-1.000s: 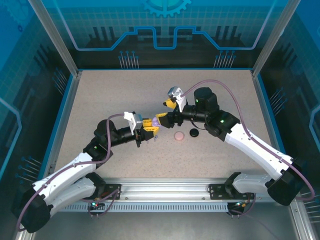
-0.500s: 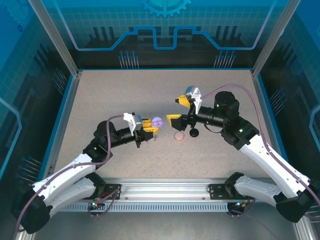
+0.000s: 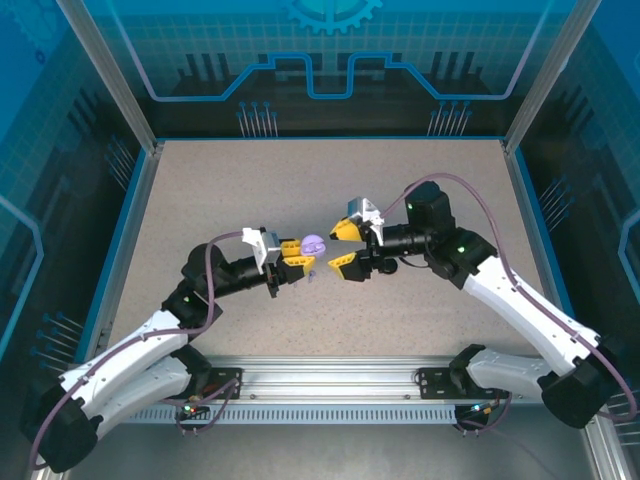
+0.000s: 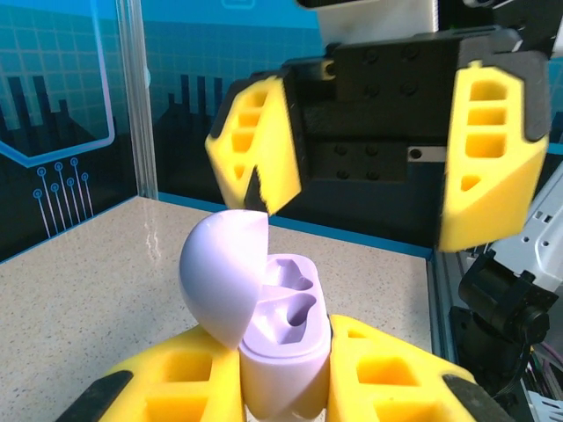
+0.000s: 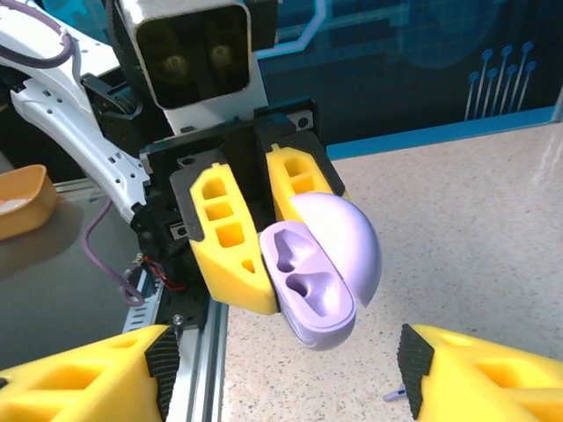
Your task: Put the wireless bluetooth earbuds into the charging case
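Well, my left gripper (image 3: 298, 254) pinches the open lilac case (image 4: 281, 352), nothing inside yet; my right gripper (image 3: 345, 247) stands spread beside it.

Top external camera sat high behind the near edge of the speckled beige tabletop (image 3: 200, 180), looking down across it to the far edge. Left wrist camera looked close-up past the open lilac rounded plastic charging case (image 4: 281, 334) at the yellow-fingered right gripper (image 4: 361, 215). Right wrist camera faced back, equally close. All three shared that case, mid-table.

Blue circuit-patterned walls (image 3: 330, 60) and aluminium posts (image 3: 108, 75) enclose a speckled beige table (image 3: 200, 190).
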### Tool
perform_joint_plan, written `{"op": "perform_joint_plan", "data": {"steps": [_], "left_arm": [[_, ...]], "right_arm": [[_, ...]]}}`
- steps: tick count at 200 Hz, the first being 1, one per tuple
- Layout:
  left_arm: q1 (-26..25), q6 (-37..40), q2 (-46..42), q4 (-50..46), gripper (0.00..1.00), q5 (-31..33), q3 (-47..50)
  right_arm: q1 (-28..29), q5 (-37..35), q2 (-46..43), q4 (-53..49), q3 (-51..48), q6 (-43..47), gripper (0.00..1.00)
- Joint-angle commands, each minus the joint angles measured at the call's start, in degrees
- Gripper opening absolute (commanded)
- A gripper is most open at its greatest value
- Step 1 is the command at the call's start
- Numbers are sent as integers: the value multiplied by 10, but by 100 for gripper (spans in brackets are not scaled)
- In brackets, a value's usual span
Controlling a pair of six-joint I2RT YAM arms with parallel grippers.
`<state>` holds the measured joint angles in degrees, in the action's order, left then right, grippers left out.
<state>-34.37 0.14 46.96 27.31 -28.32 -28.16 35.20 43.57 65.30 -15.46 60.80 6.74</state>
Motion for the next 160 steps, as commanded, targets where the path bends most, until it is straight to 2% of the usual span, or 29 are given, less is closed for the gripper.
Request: {"op": "perform_joint_plan", "data": {"steps": [1,30,101,160], "left_arm": [[-4,4,-11,12,6,-20,-7],[-5,5,-13,8,6,-22,-12],[-7,5,-9,8,6,-20,-14],[-10,3,-4,12,6,-18,-16]], "right_arm": [[5,37,22,-20,25,30,69],[19,35,43,-19,34,35,66],[22,45,63,-32,49,38,43],[23,49,67,-33,49,33,27]]}}
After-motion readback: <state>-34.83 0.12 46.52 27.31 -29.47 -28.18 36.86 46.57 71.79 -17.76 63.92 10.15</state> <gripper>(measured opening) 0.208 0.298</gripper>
